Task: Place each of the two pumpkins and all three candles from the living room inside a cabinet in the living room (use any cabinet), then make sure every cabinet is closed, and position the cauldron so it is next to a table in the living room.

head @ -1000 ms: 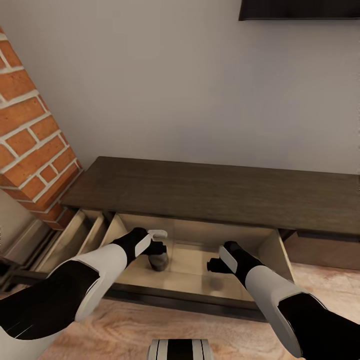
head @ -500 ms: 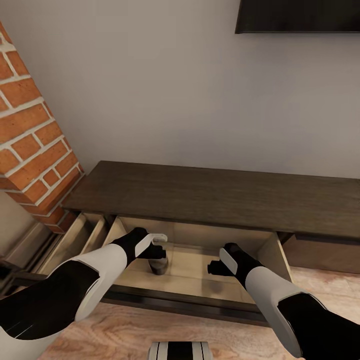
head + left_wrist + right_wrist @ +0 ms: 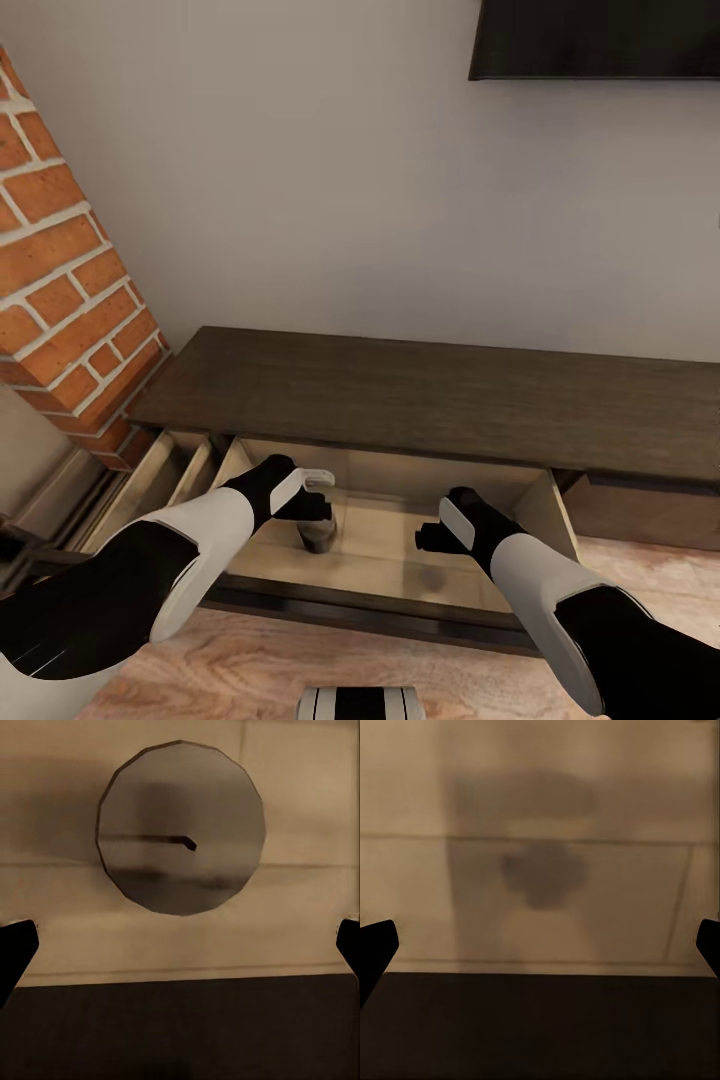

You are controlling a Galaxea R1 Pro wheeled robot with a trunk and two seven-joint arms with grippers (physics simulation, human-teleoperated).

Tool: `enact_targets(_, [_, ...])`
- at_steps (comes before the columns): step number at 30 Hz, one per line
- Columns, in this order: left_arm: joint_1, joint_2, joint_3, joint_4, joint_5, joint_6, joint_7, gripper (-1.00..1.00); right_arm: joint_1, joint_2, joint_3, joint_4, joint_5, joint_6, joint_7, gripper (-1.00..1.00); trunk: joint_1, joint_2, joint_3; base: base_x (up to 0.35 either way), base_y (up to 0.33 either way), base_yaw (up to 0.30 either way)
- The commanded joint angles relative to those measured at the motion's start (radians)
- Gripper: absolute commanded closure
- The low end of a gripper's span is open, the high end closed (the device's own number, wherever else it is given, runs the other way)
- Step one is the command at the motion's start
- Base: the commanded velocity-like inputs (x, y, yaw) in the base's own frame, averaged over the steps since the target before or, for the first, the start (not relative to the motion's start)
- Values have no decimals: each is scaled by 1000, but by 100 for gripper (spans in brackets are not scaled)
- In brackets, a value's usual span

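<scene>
As a second ago, the candle (image 3: 318, 535) stands upright on the open cabinet (image 3: 430, 390) drawer floor, directly beneath the left gripper (image 3: 180, 945), both arms' jaws spread wide and empty, right gripper (image 3: 428, 535) farther off.

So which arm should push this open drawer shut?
Probably right: its open pincer hangs empty near the pale drawer's dark front edge, while the left pincer sits directly above the stubby grey-brown candle.
</scene>
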Motion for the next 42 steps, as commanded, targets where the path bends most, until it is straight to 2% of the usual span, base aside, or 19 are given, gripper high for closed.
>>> enact_targets(1, [0,0,-4,-2,10,10,7,-100,0,0,7,-1,-11,3,-8,-100,-4,7,2,0,0,0])
enact_targets(8, [0,0,-4,-2,10,30,8,-100,0,0,8,20,-11,3,-8,-100,-31,56,24,0,0,0])
enact_targets(11, [0,0,-4,-2,10,31,10,-100,0,0,8,21,-11,3,-7,-100,-31,56,24,0,0,0])
enact_targets(18, [0,0,-4,-2,10,30,13,-100,0,27,8,21,-11,3,-6,-100,-31,56,24,-41,0,0])
enact_targets(24, [0,0,-4,-2,10,30,13,-100,0,30,8,21,-11,3,-5,-100,-31,56,24,-173,0,0])
enact_targets(36, [0,0,-4,-2,10,27,13,-100,0,31,8,21,-11,3,-5,-100,-31,56,24,-11,0,0])
enact_targets(42, [0,0,-4,-2,10,27,13,-100,0,32,8,21,-11,3,-5,-100,-54,98,43,0,0,0])
